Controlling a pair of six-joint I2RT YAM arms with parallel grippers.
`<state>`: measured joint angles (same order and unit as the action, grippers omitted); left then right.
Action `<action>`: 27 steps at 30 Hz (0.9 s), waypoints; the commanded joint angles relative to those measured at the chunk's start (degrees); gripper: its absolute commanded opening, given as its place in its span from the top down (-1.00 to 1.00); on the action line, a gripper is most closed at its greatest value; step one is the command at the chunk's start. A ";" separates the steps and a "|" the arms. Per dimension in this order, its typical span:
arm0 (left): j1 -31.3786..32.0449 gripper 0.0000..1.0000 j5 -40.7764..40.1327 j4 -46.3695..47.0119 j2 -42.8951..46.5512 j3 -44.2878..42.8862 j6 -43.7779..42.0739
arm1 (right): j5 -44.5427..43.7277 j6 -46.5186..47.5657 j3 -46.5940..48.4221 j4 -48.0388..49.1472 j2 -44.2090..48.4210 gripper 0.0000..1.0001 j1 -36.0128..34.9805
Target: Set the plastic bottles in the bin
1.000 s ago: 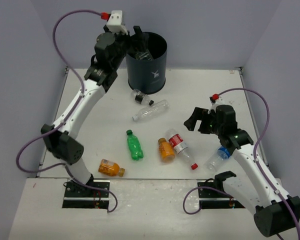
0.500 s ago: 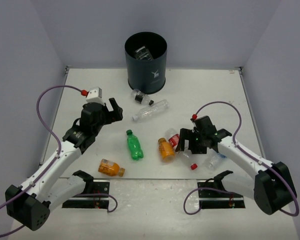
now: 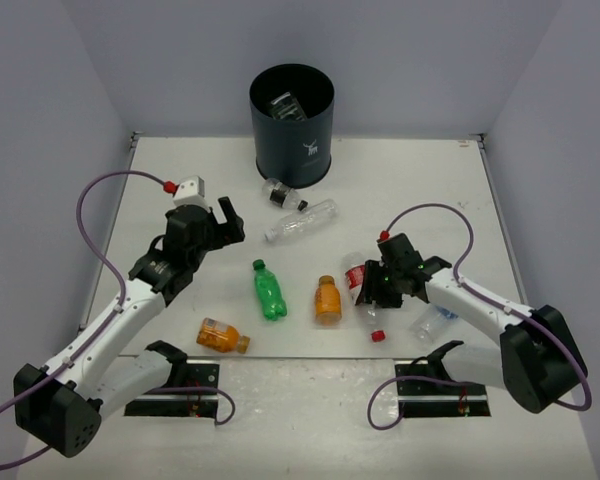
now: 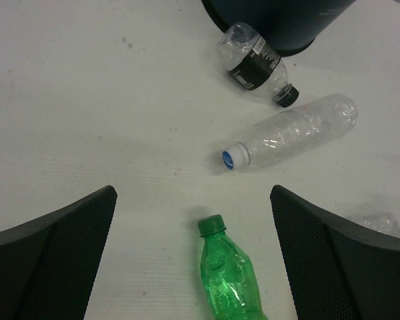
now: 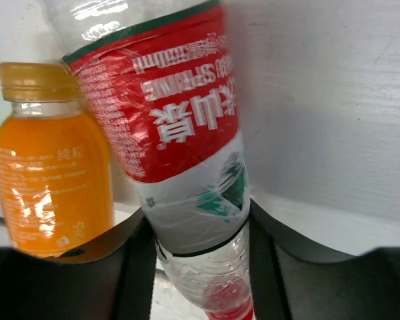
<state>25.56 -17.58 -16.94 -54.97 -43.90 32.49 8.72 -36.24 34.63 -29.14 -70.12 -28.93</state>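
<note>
**Right pincer grips the red-labelled bottle**

On the white table (image 3: pixel 430 180), the dark bin (image 3: pixel 292 125) stands at the far edge with a clear bottle (image 3: pixel 285 105) inside. The left pincer (image 3: pixel 228 218) hangs wide and empty above the green bottle (image 3: pixel 270 290). The right pincer (image 5: pixel 200 247) is closed narrowly around the red-labelled bottle (image 5: pixel 180 133), low at the table's near right. An orange bottle (image 3: pixel 327 300) lies just beside it. Near the bin lie a black-labelled bottle (image 3: pixel 283 194) and a blue-capped clear bottle (image 3: pixel 302 220).
</note>
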 commanded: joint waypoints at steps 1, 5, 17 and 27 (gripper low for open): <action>-0.16 -1.00 -1.85 1.03 -0.49 -1.19 0.90 | -1.18 1.44 1.17 1.52 1.86 0.31 -0.34; -0.16 -1.00 -2.11 1.12 -0.40 -1.28 0.20 | -2.24 4.61 5.25 -1.05 4.93 0.40 -0.34; -0.16 -1.00 -2.98 1.33 -0.67 -1.28 0.35 | -5.94 12.27 33.47 1.55 0.87 0.45 -0.25; -0.25 -1.00 -2.88 1.48 -1.64 -1.64 -0.90 | -7.70 20.84 77.87 13.21 -28.85 0.44 0.54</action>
<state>25.56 -18.78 -16.88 -55.91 -43.90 32.35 2.80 -20.83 98.90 -24.87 -88.41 -28.77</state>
